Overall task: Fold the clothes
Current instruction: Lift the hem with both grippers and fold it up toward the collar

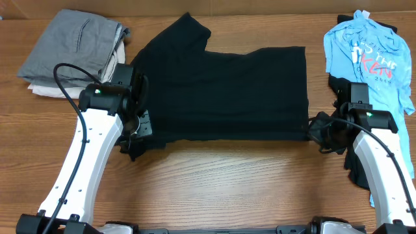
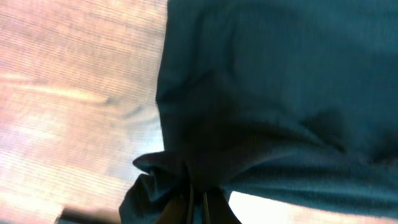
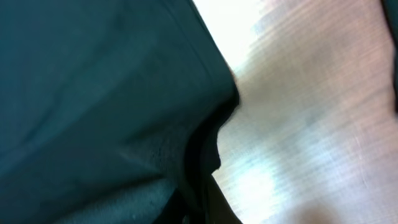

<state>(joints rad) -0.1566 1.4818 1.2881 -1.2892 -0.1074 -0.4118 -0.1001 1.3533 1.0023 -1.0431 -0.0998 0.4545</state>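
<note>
**Both grippers pinch the lower corners of the black T-shirt**

Overhead: a black short-sleeved fabric T-shirt [image 1: 227, 91] lies spread flat across the middle of the brown wood-grain table [image 1: 227, 188], with one sleeve pointing to the far edge. The left gripper [image 1: 135, 144] sits at the shirt's near left corner, where the cloth bunches up. The right gripper [image 1: 317, 130] sits at the near right corner, with gathered cloth there too. At the far left lies a folded grey fabric garment [image 1: 75, 42] on top of a cream fabric piece [image 1: 45, 88]. At the right, a crumpled light-blue printed T-shirt [image 1: 367, 55] rests partly over another black fabric garment [image 1: 354, 169].

Left wrist: the left gripper [image 2: 198, 208] has its fingers pressed together on a puckered fold of the black T-shirt [image 2: 280, 81]. The table [image 2: 68, 93] shows to the left.

Right wrist: the picture is blurred. The black T-shirt [image 3: 93, 93] fills the left side and narrows into the right gripper [image 3: 196, 208], which is closed on its edge. The table [image 3: 311, 124] shows to the right.
</note>
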